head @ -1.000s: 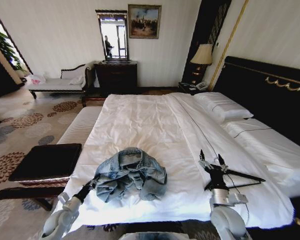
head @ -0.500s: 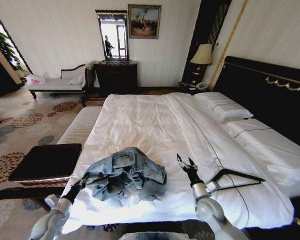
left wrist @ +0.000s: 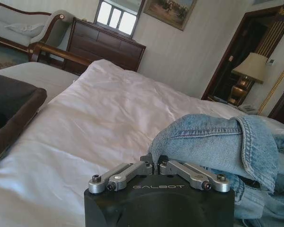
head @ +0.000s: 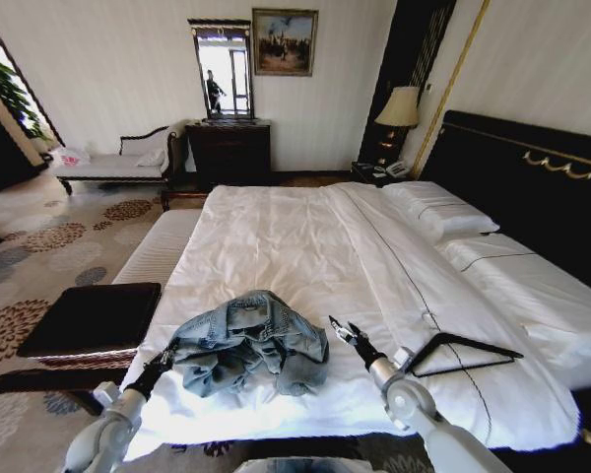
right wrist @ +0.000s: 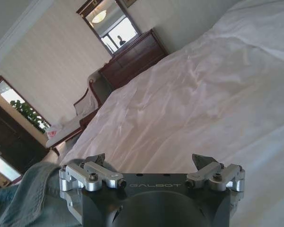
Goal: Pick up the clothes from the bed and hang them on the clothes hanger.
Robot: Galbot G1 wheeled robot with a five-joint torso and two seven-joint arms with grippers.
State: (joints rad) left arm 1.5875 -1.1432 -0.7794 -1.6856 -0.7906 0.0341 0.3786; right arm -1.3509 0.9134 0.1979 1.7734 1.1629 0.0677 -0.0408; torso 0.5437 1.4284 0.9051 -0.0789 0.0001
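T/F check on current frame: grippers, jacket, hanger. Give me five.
1. The left gripper is shut on the denim jacket. True.
2. The right gripper is open. True.
3. The right gripper holds the clothes hanger. False: the hanger lies on the bed, apart from the gripper.
4. The jacket already hangs on the hanger. False: it lies crumpled on the quilt.
5. The hanger lies on the robot's right of the jacket. True.

Jacket [head: 248, 342] left of hanger [head: 460, 353]
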